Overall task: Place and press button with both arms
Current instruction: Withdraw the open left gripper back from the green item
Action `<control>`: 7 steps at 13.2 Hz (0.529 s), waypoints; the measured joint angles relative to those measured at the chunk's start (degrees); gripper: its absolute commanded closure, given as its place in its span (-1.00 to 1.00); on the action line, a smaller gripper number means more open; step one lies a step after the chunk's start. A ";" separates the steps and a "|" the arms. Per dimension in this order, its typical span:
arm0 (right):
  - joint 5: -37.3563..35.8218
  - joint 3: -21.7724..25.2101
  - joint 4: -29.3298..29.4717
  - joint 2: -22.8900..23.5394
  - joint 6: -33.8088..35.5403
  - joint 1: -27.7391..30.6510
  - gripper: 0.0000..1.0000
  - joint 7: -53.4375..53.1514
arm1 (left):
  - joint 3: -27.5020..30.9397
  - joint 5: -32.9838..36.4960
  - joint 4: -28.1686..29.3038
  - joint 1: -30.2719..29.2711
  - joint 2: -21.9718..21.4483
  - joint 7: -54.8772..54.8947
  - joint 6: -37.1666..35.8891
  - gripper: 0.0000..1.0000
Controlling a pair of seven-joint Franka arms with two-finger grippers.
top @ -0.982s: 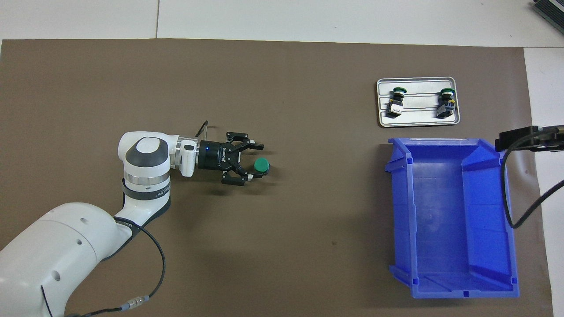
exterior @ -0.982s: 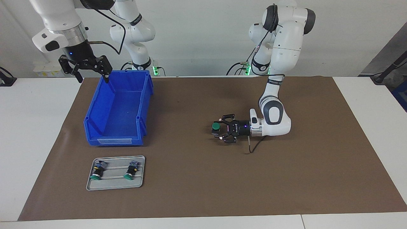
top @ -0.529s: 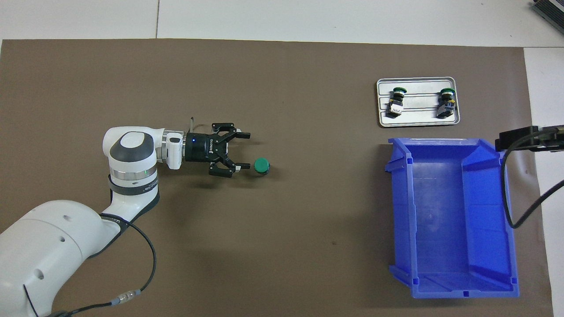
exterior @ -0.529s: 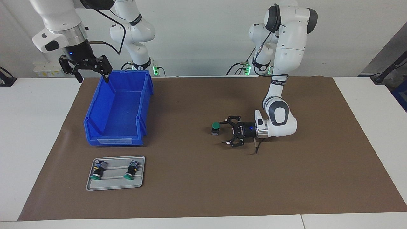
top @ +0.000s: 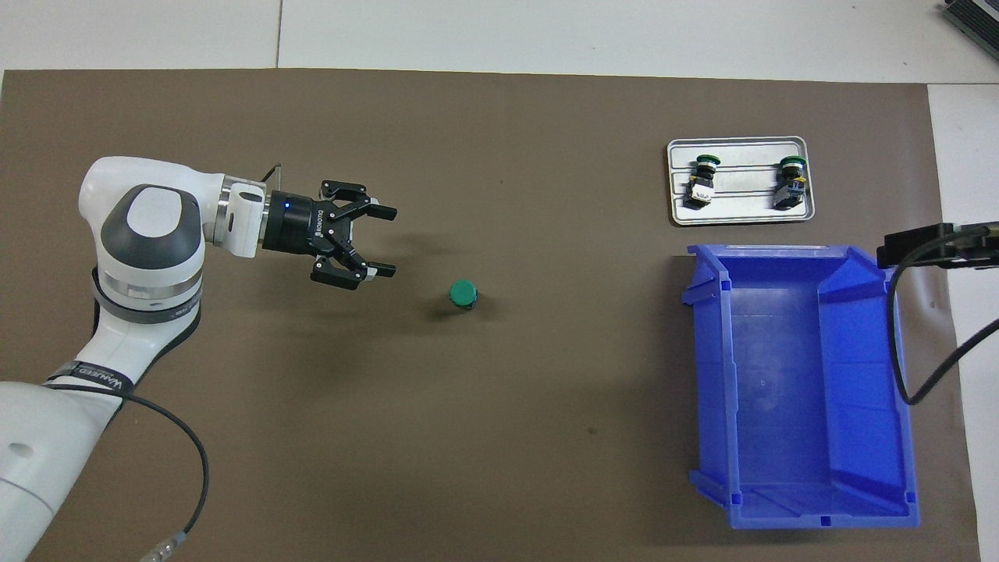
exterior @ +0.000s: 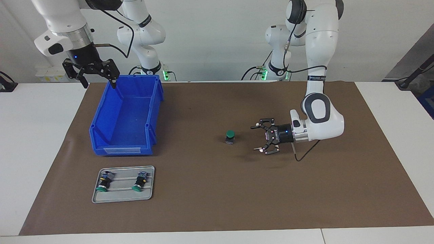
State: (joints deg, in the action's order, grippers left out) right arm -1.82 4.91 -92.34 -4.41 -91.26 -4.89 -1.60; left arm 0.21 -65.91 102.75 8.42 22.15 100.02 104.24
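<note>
The button (exterior: 230,135) (top: 463,293) stands upright on the brown mat, green cap up, touched by nothing. My left gripper (exterior: 255,138) (top: 390,242) lies level and low over the mat beside the button, toward the left arm's end of the table. It is open and empty, with a clear gap to the button. My right gripper (exterior: 99,83) hangs open and empty high over the far end of the blue bin (exterior: 101,115), where that arm waits.
The empty blue bin (top: 714,375) sits toward the right arm's end of the table. A grey tray (exterior: 123,200) (top: 737,221) lies farther from the robots than the bin. Two more green-capped buttons (exterior: 103,181) (exterior: 140,181) lie on their sides on it.
My left gripper has drawn back from around the button toward the left arm's end of the table. The button stays upright where it was. The right arm has not moved.
</note>
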 measured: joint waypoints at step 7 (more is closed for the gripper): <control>0.00 0.00 0.00 0.00 0.00 0.00 -1.00 0.00 | 0.55 22.29 -4.69 0.07 -7.70 -21.56 0.06 -1.00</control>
State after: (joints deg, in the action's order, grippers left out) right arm -1.82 4.91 -92.34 -4.41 -91.26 -4.89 -1.60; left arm 0.76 -43.62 98.06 8.49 14.45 78.46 104.30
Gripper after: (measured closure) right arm 0.000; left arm 0.000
